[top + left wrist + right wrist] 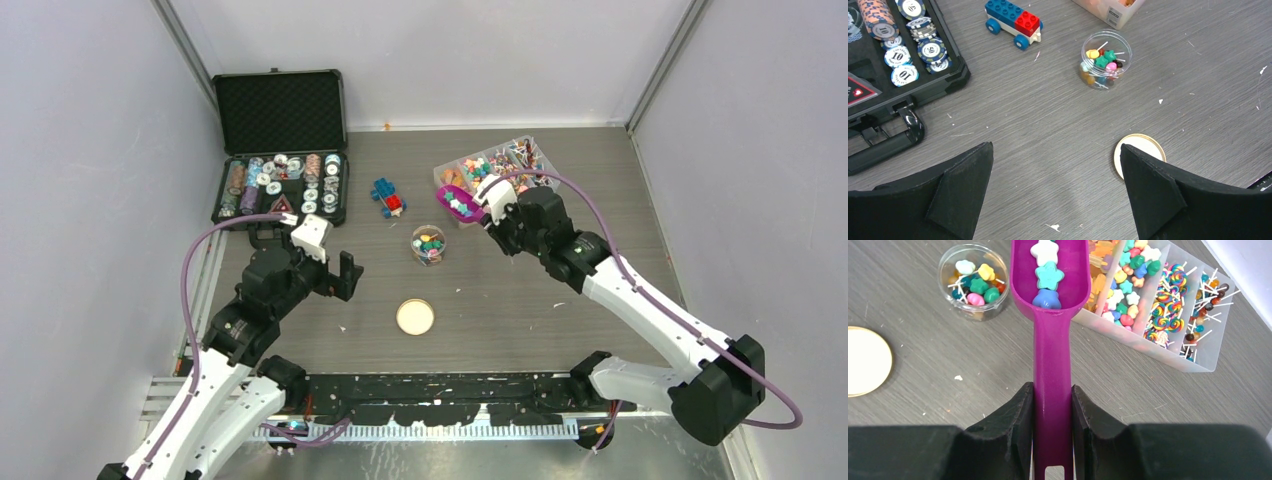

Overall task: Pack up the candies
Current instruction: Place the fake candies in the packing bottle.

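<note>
My right gripper (1052,395) is shut on the handle of a purple scoop (1050,315); it also shows in the top view (459,203). The scoop bowl holds four candies (1049,275) above the table, between the jar and the tray. A small clear round jar (428,244) holds several mixed candies (975,285); it also shows in the left wrist view (1105,60). A clear divided tray (535,168) at the back holds many candies and lollipops (1168,305). My left gripper (1055,167) is open and empty above the table, left of the cream lid (415,317).
A black case (283,150) with poker chips lies open at the back left, also in the left wrist view (898,55). A blue-and-red toy brick car (388,197) stands between case and tray. The cream lid also shows in the left wrist view (1133,145).
</note>
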Available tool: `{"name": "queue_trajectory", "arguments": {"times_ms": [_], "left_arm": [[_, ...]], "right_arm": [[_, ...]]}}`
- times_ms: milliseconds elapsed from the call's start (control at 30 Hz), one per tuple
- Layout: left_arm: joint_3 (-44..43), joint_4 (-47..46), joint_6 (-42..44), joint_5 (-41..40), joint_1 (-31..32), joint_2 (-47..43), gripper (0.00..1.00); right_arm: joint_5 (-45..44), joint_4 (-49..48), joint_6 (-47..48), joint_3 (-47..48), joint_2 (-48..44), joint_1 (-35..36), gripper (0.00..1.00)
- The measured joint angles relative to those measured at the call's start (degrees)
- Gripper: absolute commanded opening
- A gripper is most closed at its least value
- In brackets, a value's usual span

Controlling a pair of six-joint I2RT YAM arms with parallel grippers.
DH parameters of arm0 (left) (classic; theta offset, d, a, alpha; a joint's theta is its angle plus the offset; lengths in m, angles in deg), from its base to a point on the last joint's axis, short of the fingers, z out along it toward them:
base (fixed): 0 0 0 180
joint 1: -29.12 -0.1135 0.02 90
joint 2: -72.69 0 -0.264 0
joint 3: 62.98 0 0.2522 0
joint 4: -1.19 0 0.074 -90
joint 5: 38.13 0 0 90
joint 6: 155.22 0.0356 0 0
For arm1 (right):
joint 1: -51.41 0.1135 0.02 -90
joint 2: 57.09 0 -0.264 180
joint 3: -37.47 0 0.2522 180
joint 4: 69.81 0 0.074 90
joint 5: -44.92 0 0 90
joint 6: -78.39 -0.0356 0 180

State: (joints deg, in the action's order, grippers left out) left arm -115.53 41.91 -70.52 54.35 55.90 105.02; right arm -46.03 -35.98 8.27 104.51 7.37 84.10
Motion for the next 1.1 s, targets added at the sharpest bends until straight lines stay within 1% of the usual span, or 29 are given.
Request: {"name": "queue_trajectory", "arguments": {"times_ms": [333,533,833,1100], "left_arm": [[0.0,0.0,0.4,0.0,0.3,-1.1,1.00],[0.0,0.0,1.2,-0.5,0.4,-1.6,1.00],[0.0,0.0,1.3,-0.9,0.5,-1.8,1.00],[0.0,0.0,1.4,-1.4,0.5,-2.0,1.00]], "right_arm": [[-2.1,9.9,2.5,3.7,-0.6,6.6,0.00],[-3.5,15.2,2.8,6.8,0.9,9.4,0.00],[-5.8,21.9,2.8,9.6,5.9,12.7,0.00],[-8.6,26.1,3.5,13.5,9.8,14.0,0.00]]}}
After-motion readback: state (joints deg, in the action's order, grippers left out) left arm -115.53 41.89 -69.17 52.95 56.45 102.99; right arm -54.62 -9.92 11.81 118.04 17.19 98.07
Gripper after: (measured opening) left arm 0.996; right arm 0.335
